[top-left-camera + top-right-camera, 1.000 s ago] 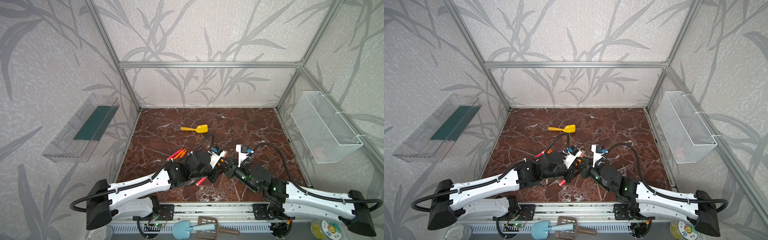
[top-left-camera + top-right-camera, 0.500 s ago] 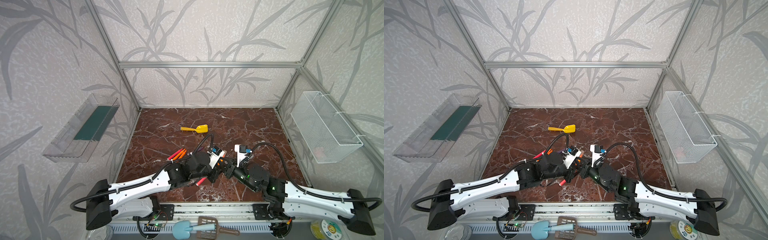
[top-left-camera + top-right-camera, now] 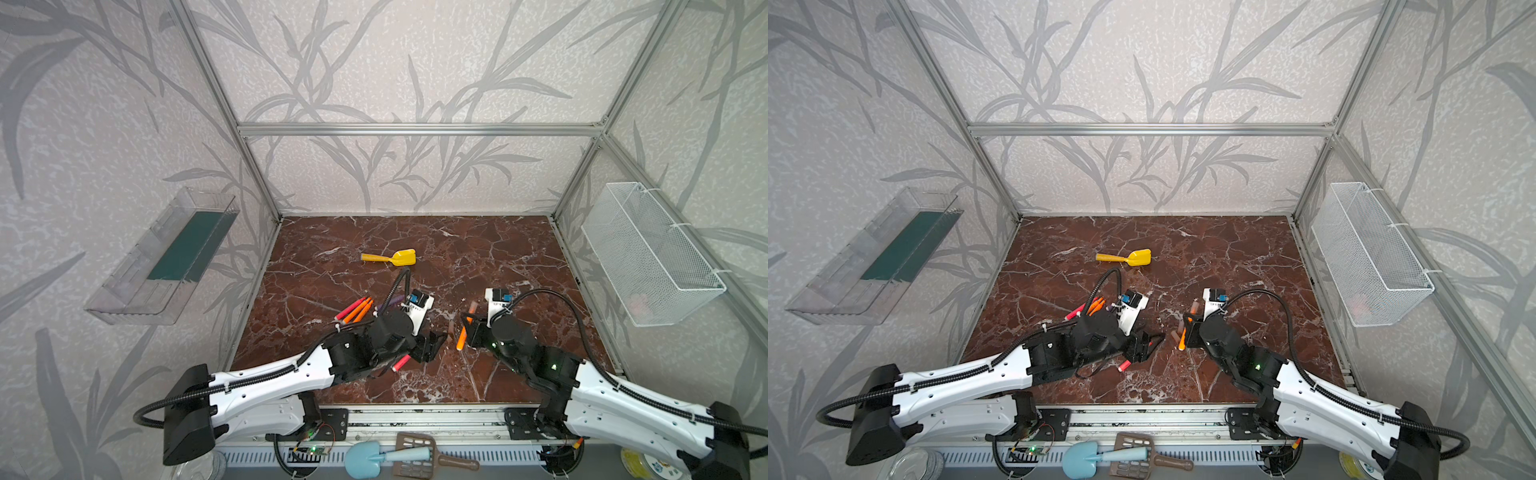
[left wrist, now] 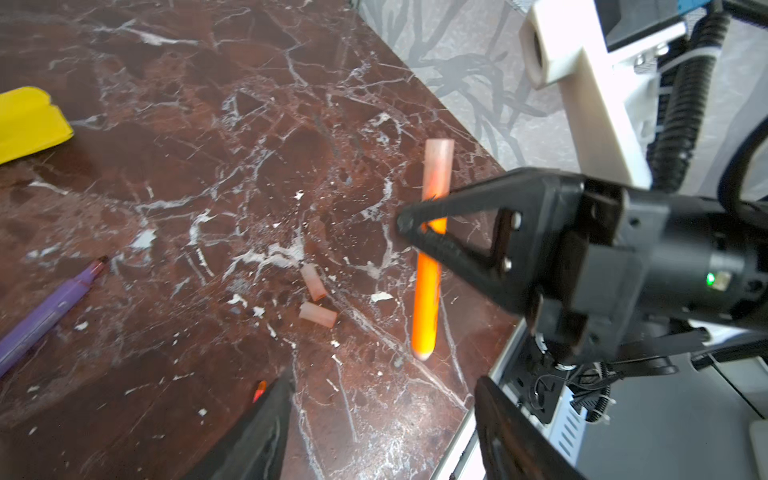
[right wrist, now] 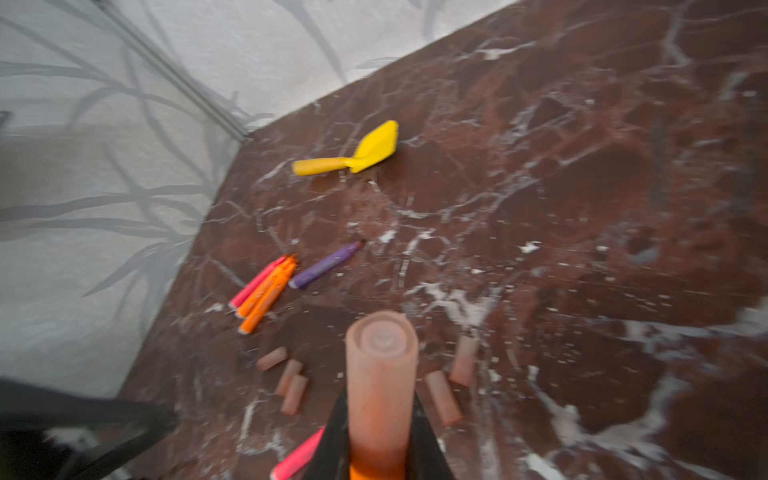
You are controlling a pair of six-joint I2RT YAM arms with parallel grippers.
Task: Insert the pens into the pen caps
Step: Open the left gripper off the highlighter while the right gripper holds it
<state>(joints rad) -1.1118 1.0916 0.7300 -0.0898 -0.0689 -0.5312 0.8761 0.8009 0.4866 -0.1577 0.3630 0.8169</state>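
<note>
Right gripper [image 4: 415, 226]: jaws closed tight on the orange pen [image 4: 427, 299], clamped across the barrel slightly above mid-length. A translucent pinkish pen cap [image 4: 437, 166] is seated on one end of this pen; in both top views the capped end points toward the back wall and the bare end toward the front rail. Whether the bare end clears the surface cannot be confirmed. Left gripper [image 4: 384, 380]: jaws standing well apart, nothing between them. In both top views the 2 grippers sit near the front centre of the marble tabletop [image 3: 498, 257], facing each other and apart. 1 pink-red pen [image 3: 400, 364] lies flat on the tabletop, partly under the left gripper. Further left, a bundle of 3 pens [image 5: 264, 291], 1 pink-red and 2 orange, lies side by side and touching, with the purple pen [image 5: 326, 264] just beside it and uncapped. The right wrist view shows 5 loose pen caps [image 5: 294, 395] lying flat: 3 clustered on one side of the held pen, 2 close together on the other. A yellow shovel [image 3: 399, 258] lies toward the back, well apart from the pens.
</note>
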